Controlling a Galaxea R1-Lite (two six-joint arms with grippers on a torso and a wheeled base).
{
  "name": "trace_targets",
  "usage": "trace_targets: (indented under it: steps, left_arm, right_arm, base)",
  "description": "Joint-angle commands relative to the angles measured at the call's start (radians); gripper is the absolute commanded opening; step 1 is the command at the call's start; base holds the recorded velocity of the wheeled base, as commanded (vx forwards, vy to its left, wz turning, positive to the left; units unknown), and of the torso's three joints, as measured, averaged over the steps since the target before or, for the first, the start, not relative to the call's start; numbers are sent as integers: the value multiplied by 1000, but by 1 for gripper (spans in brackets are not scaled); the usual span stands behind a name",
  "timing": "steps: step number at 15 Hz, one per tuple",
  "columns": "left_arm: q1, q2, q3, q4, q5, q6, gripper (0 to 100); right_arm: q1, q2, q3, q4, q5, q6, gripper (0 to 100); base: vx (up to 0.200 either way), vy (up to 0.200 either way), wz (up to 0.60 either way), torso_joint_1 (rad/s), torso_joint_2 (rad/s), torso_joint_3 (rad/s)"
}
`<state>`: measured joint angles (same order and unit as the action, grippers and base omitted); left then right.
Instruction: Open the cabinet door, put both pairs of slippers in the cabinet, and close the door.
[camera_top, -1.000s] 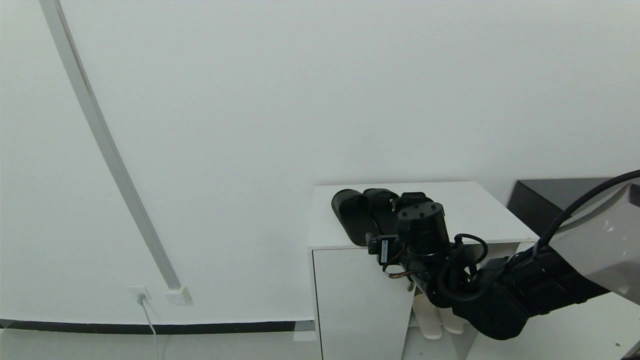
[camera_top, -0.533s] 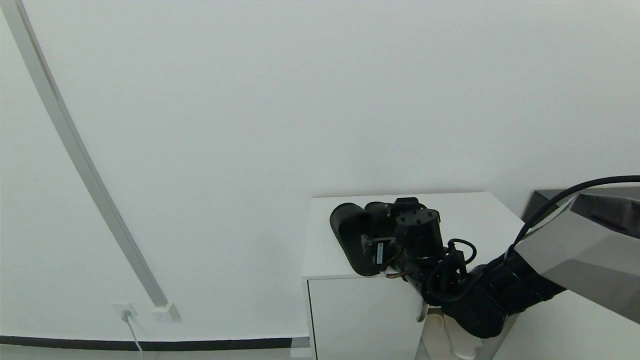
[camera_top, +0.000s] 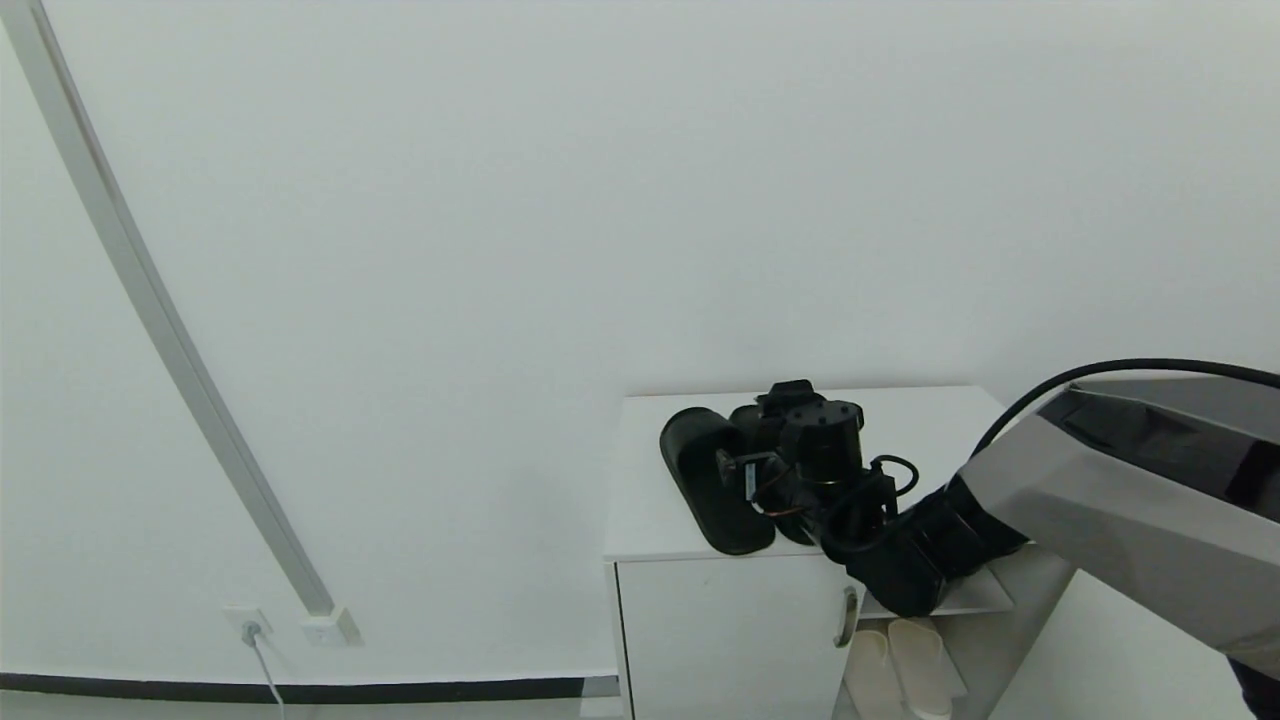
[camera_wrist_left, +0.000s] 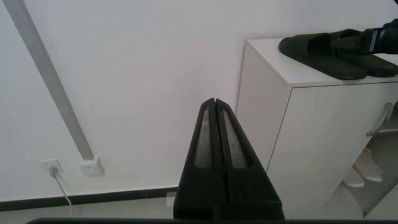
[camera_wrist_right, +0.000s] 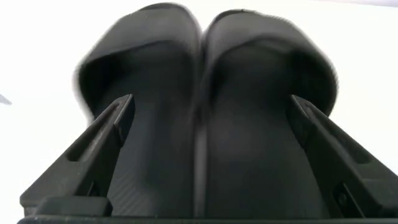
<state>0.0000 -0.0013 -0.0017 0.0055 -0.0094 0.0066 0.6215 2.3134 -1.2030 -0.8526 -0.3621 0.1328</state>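
Closing in now on the pair of black rubber slide slippers (camera_top: 710, 478), which lie side by side on the left part of the white box-shaped cabinet (camera_top: 930, 430) top, reaching its front edge. The right gripper (camera_wrist_right: 210, 109) is spread wide, 1 finger either side of the 2 rounded ends, nothing pinched yet. In the last half second the right arm has slid forward from the cabinet's front edge to sit over the slippers, and they have not budged. The earlier swing of the head view was the camera's, not the cabinet's. Down below, the pair of white slippers (camera_top: 905, 660) already rests on the low shelf in the open right half, beside the shut left door (camera_top: 730, 640) with its curved handle (camera_top: 848, 617). So 1 pair looks done and this is the pickup of pair 2. Next should come a squeeze on both slippers together, and the risk is 1 slipping free. The left gripper (camera_wrist_left: 215, 106) hangs off to the cabinet's left, fingers pressed together on nothing.
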Motion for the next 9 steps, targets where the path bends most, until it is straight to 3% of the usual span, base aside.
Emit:
trace_targets:
  steps: [1, 9]
  left_arm:
    - [0, 1, 0, 1, 0, 0, 0]
    - [0, 1, 0, 1, 0, 1, 0]
  right_arm:
    - [-17, 52, -75, 29, 31, -7, 100]
    - [-37, 109, -202, 84, 88, -59, 100]
  base:
    - [0, 0, 0, 0, 0, 0]
    - [0, 0, 0, 0, 0, 0]
